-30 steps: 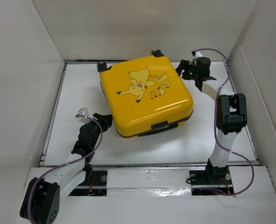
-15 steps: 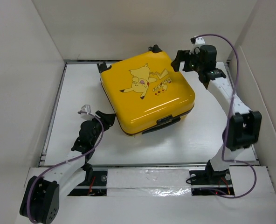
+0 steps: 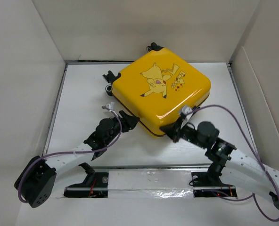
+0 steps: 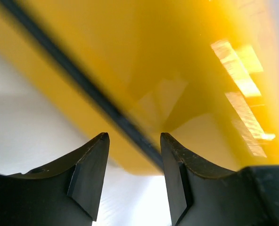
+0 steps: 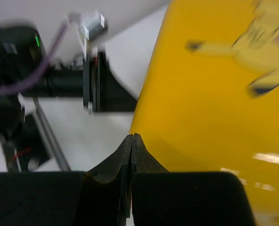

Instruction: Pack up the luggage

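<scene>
The luggage (image 3: 165, 101) lies closed and flat on the table, cartoon print up, turned corner-on toward me, with black wheels (image 3: 111, 79) at its far left side. My left gripper (image 3: 131, 120) sits at its near left edge, open. In the left wrist view the jaws (image 4: 133, 141) stand apart with nothing between them, and the black zipper band (image 4: 83, 87) and yellow shell (image 4: 177, 56) lie just beyond the tips. My right gripper (image 3: 168, 129) is at the near corner, shut on nothing, its tips (image 5: 131, 137) close against the yellow shell (image 5: 215, 94).
White walls (image 3: 21, 70) close in the white table (image 3: 83, 94) at the left, back and right. A metal rail (image 3: 149, 176) runs along the near edge by the arm bases. The left arm (image 5: 59, 84) shows in the right wrist view.
The right arm swung from the suitcase's far right corner round to its near corner and its gripper shut. The luggage turned and shifted right. The left gripper moved up to its near left edge.
</scene>
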You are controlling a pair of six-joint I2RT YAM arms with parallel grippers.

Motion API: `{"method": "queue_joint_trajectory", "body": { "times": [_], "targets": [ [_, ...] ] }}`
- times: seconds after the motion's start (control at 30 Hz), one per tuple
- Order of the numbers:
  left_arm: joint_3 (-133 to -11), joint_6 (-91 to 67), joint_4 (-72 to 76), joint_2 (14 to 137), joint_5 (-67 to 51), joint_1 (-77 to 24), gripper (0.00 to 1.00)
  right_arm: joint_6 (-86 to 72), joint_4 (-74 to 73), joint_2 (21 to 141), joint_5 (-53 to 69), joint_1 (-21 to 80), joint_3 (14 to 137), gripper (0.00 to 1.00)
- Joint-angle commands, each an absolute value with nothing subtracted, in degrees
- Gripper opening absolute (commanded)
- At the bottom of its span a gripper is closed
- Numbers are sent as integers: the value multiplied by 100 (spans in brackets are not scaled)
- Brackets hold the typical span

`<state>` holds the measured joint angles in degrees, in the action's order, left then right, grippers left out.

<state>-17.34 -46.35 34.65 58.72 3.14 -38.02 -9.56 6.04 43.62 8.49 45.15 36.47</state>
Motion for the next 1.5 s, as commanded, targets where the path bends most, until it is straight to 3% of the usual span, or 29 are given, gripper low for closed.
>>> {"method": "queue_joint_trajectory", "body": {
  "times": [0.0,0.2,0.3,0.47,0.53,0.57,0.7,0.8,1.0,1.2,1.33,1.43,1.47],
  "targets": [
    [-2171,-4851,4404,5634,667,-3981,45,-1423,1194,3711,-356,5342,2317,0],
    [-2372,-4729,3782,4967,1475,-3981,50,-1986,1730,3357,-1607,5968,1187,0],
    [-2784,-4833,3113,4904,1925,-3518,59,-2074,2021,3628,-1959,5968,1046,0],
    [-3505,-5132,2936,5597,1313,-1972,84,-2083,1987,3814,-1960,5968,1125,1],
    [-4146,-5326,2760,6378,890,-1250,87,-2074,1934,3806,-1898,5968,1134,6],
    [-4322,-5352,2786,6633,461,-1083,88,-2074,1890,3771,-1881,5968,1134,17],
    [-5690,-5239,2446,8187,-377,-765,92,-2153,1522,3543,-1942,6021,1064,40],
    [-6466,-5010,1936,8900,-536,-765,92,-2171,1275,3245,-1951,6021,1002,43],
    [-6521,-5133,2127,9350,-703,-659,93,-2162,1019,2734,-2021,6073,914,45],
    [-6654,-5518,2740,9817,-1116,-659,91,-2180,1028,2760,-2074,6073,914,46],
    [-6680,-5756,3110,10002,-1239,-659,82,-2197,1037,2918,-2022,6073,958,46],
    [-6698,-5888,3443,10142,-1335,-659,62,-2153,967,2997,-2013,6073,1002,46],
    [-6645,-6037,3619,10143,-1432,-659,48,-2145,932,3006,-2013,6073,1019,46]
  ]
}}
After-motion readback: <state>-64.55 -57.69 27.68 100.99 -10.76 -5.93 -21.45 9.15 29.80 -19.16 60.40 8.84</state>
